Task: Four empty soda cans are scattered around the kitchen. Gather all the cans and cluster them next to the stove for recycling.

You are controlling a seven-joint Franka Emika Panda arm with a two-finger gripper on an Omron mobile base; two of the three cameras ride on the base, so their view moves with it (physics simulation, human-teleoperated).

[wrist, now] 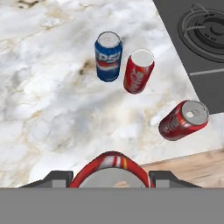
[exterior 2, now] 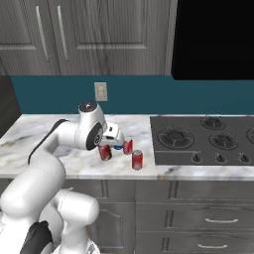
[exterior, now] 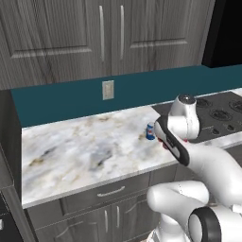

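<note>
Here the white arm rises from the base, bends forward over the marble counter (exterior 2: pixel 59 158) and turns its hand downward just left of the stove (exterior 2: pixel 203 139). The gripper (wrist: pixel 112 175) has its jaws closed on a red soda can (wrist: pixel 109 170), whose silver top and red rim sit between the two dark fingertips (wrist: pixel 54 178) in the hand view; in the right base view that held can (exterior 2: pixel 105 152) hangs under the wrist, just above the counter. Three more cans stand upright on the marble close to the stove's left edge: a blue can (wrist: pixel 108 56) farthest back, a red can with a white top (wrist: pixel 138 71) just beside it on the right, and another red can (wrist: pixel 183 120) nearer the counter's front edge. In the left base view the blue can (exterior: pixel 150 131) peeks out beside the hand. A wall outlet (exterior 2: pixel 100 91) sits on the teal backsplash behind, under grey cabinets
</note>
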